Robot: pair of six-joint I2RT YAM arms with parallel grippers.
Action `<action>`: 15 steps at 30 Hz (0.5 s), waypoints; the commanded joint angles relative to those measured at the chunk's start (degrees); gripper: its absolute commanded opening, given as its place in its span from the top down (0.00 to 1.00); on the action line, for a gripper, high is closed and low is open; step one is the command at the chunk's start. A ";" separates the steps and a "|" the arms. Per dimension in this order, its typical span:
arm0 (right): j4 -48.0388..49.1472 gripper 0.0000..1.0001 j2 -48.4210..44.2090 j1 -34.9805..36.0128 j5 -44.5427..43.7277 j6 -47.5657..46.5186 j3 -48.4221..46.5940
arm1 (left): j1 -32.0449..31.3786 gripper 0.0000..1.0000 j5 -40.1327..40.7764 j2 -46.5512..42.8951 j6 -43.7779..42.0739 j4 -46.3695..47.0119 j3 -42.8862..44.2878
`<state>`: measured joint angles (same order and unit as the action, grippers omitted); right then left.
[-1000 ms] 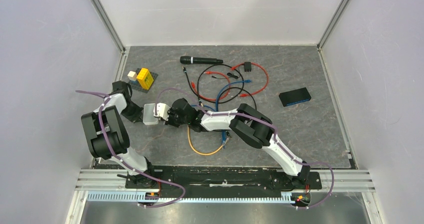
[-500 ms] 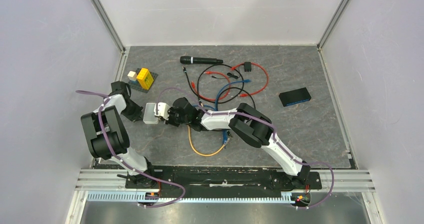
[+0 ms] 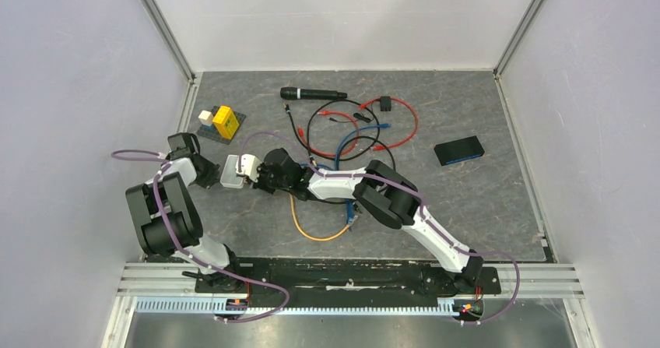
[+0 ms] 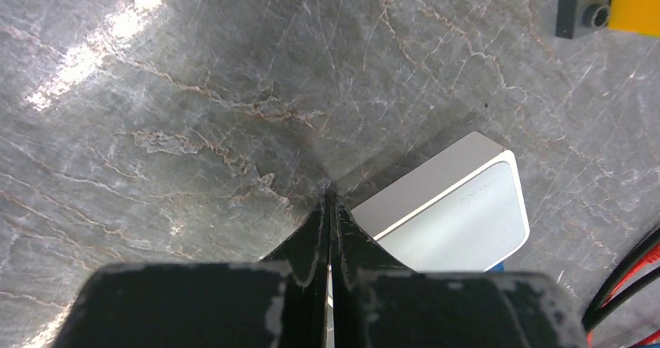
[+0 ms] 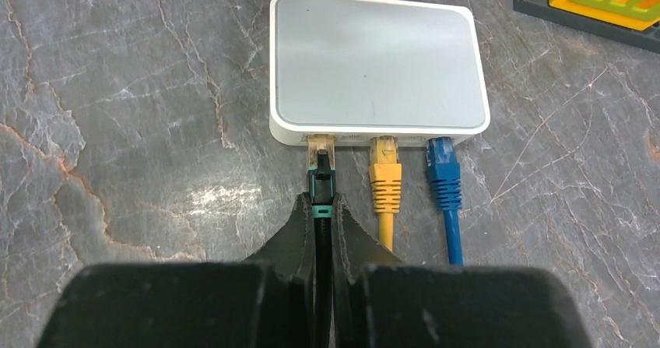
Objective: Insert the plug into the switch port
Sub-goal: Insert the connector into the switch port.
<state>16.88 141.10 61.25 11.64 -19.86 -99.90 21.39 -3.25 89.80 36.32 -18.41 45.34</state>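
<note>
On the counter [image 3: 482, 208], a black microphone [image 3: 313, 93] is lying at 12 o'clock, a yellow block [image 3: 225, 121] at 10, a dark box [image 3: 459, 150] at 3.

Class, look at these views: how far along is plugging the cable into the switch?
Done: yellow plug and blue plug sit in the switch. In hand: the right jaws, shut on the green-booted plug, hold its clear tip in the mouth of the free switch port. The left jaws, shut, sit beside the switch. Left: seat it fully, then release.
</note>
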 commanded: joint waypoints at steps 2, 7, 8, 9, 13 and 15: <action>5.70 1.00 3.75 2.97 3.48 0.57 -4.41 | -2.75 0.98 -15.27 1.32 4.47 -6.74 -6.44; 8.74 1.00 3.40 2.99 2.69 2.12 -3.84 | -2.84 0.98 -17.77 -0.89 7.13 -3.17 -11.51; 9.07 1.00 3.57 3.01 2.04 2.77 -4.25 | -2.84 0.98 -19.08 -0.88 7.91 -2.34 -12.42; 9.29 1.00 3.82 3.00 1.29 3.61 -4.87 | -2.84 0.98 -19.90 -0.81 8.51 -2.12 -12.95; 11.17 1.00 4.61 3.08 -1.44 6.37 -5.57 | -2.86 0.98 -21.34 -1.84 10.57 -2.63 -14.18; 11.67 1.00 5.09 3.08 -1.55 7.02 -5.98 | -2.84 0.98 -22.53 -3.17 12.24 -1.55 -15.24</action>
<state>17.47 142.37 61.30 9.43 -16.19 -101.65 22.41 -5.58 86.17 42.85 -4.23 36.40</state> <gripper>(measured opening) 0.038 0.026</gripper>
